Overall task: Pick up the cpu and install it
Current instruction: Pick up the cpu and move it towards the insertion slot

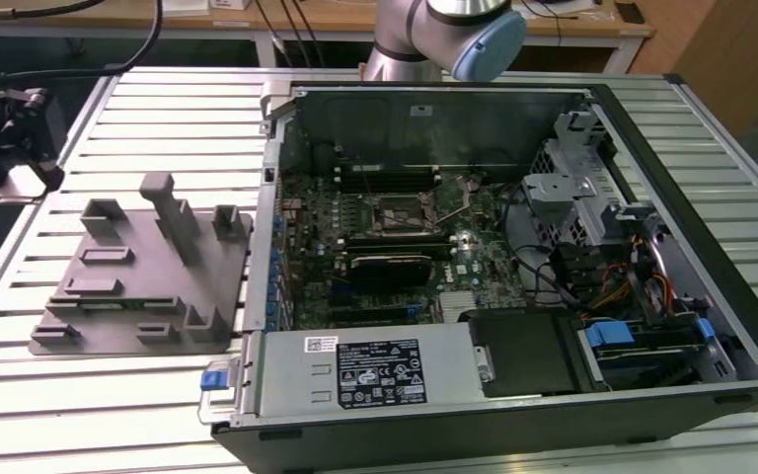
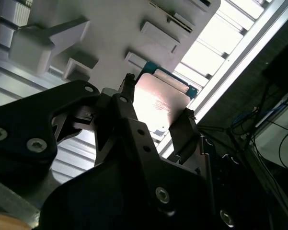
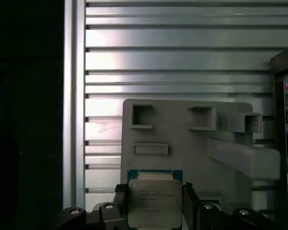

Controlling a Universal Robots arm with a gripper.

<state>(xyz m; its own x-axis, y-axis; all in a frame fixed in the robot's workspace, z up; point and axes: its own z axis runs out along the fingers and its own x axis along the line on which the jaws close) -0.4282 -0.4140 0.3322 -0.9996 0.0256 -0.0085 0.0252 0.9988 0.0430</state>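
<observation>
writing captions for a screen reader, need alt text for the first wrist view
A square cpu with a shiny silver metal top is clamped from both sides in the black gripper. Beyond it, a grey plastic fixture block lies on a ribbed metal table.

- A ribbed metal counter (image 1: 169,109) spans the exterior view.
- A pale wooden desk (image 1: 340,18) stands beyond it at 12 o'clock, black cables (image 1: 303,39) hanging beneath.
- A brown wooden panel (image 1: 741,49) rises at 2 o'clock.
</observation>
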